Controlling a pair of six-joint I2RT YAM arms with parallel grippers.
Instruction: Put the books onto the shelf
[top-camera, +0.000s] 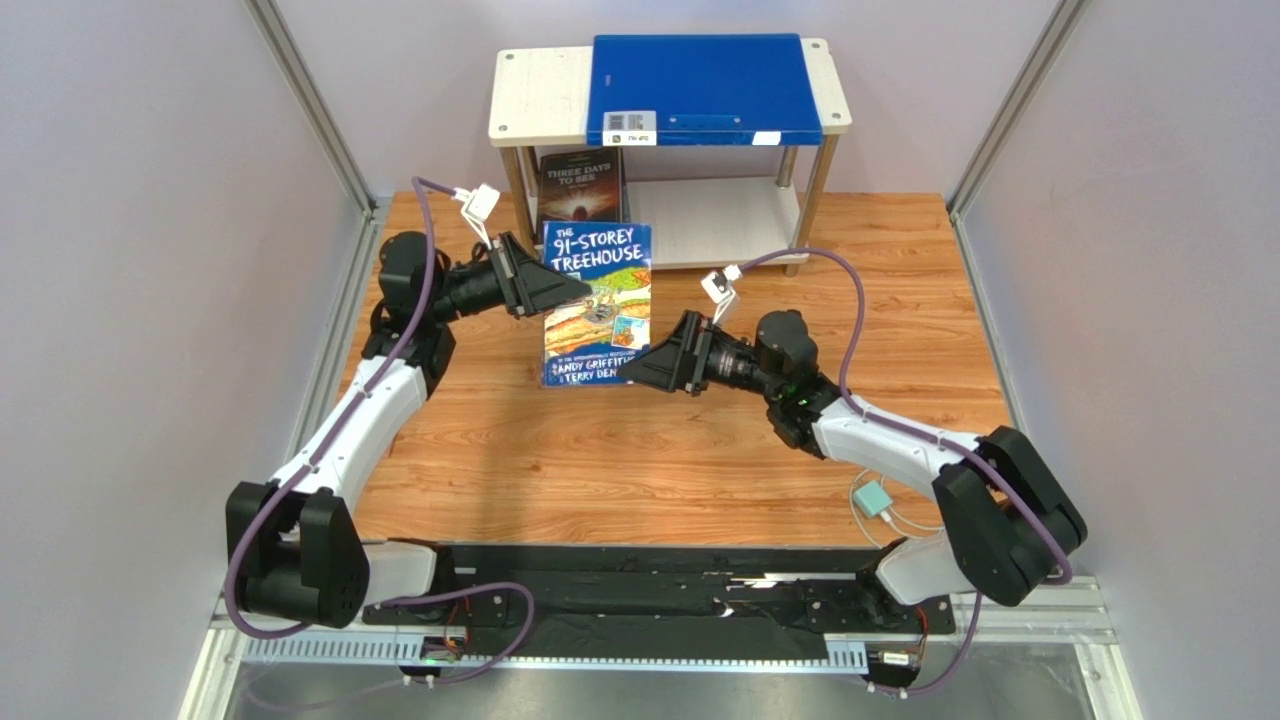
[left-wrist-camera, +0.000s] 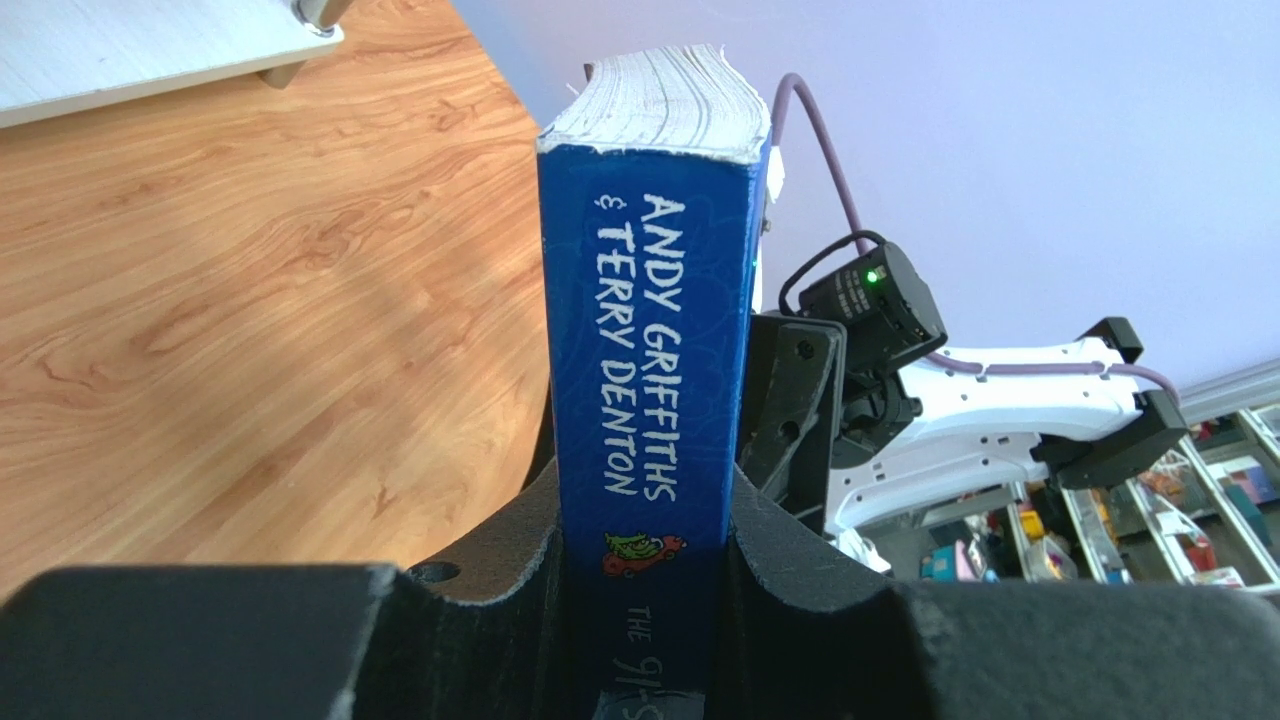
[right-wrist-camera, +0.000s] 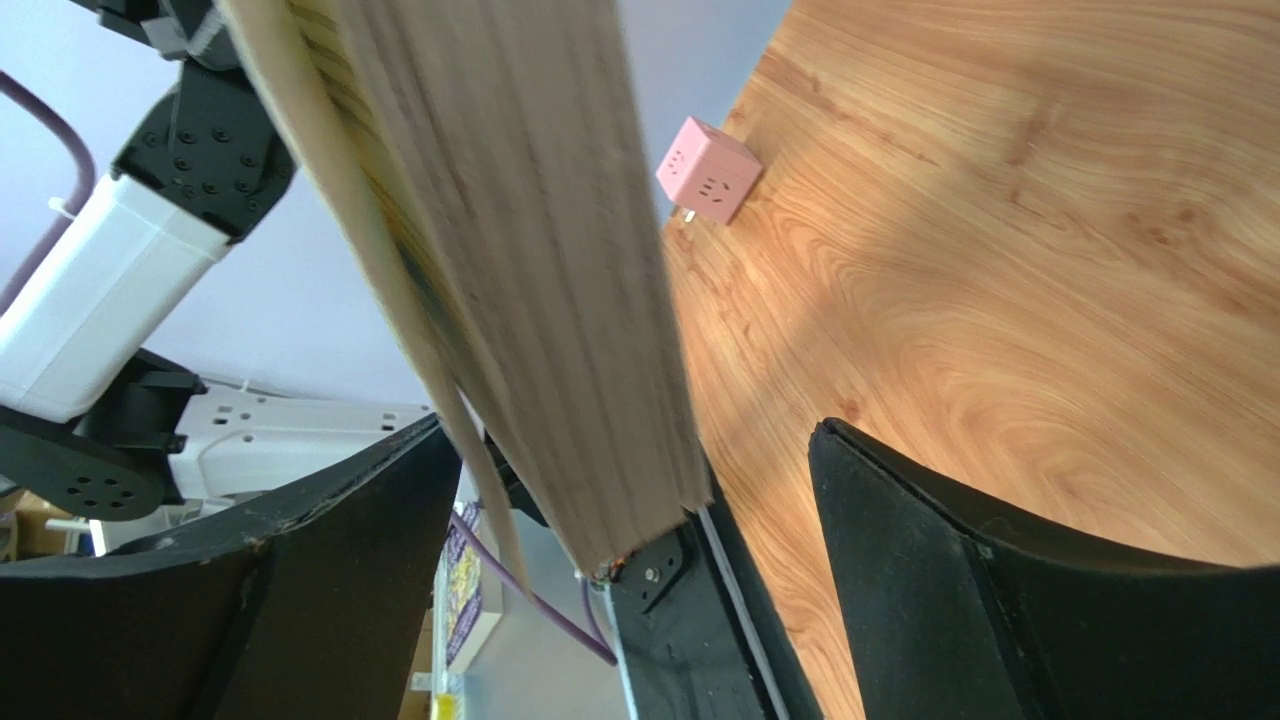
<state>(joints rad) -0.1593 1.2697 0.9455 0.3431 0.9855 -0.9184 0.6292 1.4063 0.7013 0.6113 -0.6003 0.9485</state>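
The blue Treehouse book (top-camera: 598, 300) is held over the surface (top-camera: 451, 435) just in front of the shelf (top-camera: 526, 90). Its front cover faces the overhead camera. Its long axis runs toward the shelf, with the title end nearest it and the authors' names farthest from it. The left pincer (top-camera: 544, 285) is clenched on the spine side, one finger against each cover. The right pincer (right-wrist-camera: 631, 495) is released: its jaws stand wide and straddle the page edge at the corner farthest from the shelf, with a gap on either side. The book's far-from-shelf edge does not touch the surface. In the left wrist view the spine title is cut off below the authors' names. A dark book (top-camera: 579, 188) stands on the shelf's lower board at its left end, its lower part hidden behind the blue book. A blue folder (top-camera: 706, 87) lies flat on the shelf's top board. A pink cube (right-wrist-camera: 709, 170) sits on the surface, seen in the right wrist view.
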